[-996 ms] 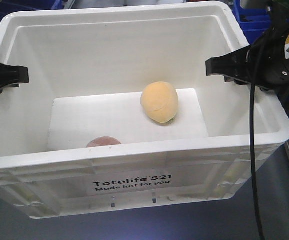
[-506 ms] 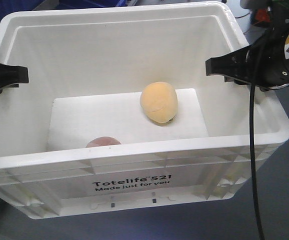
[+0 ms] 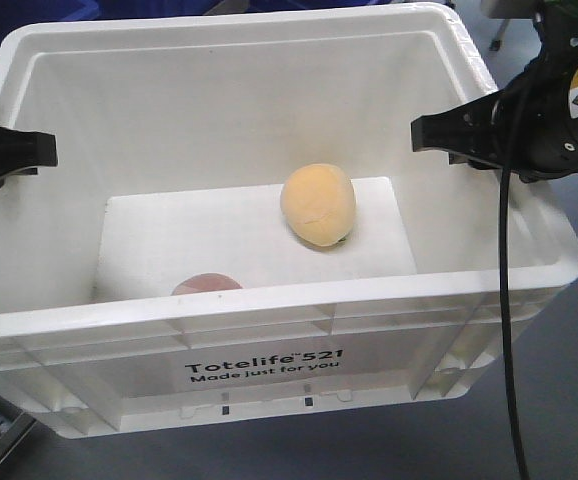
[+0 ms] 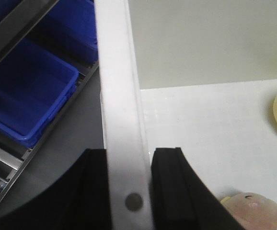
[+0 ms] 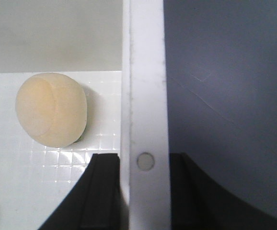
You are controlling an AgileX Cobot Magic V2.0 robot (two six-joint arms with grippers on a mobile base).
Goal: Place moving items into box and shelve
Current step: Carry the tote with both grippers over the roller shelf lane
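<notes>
A white Totelife box (image 3: 269, 340) fills the front view, held up between both arms. My left gripper (image 3: 29, 150) is shut on the box's left rim (image 4: 124, 120), one black finger on each side of the wall. My right gripper (image 3: 439, 135) is shut on the right rim (image 5: 145, 96) the same way. Inside the box lie a yellow-orange egg-shaped soft item (image 3: 318, 203), also in the right wrist view (image 5: 51, 109), and a pink round item (image 3: 207, 284) near the front wall, also in the left wrist view (image 4: 253, 211).
Blue bins (image 4: 28, 96) on a grey rack stand to the left, below the box. A grey floor (image 5: 229, 105) lies under the right side. A black cable (image 3: 504, 300) hangs from the right arm in front of the box's right corner.
The box, its items and both grippers keep their places in the view. The background behind and below has shifted: the blue bins at the top right have left the view.
</notes>
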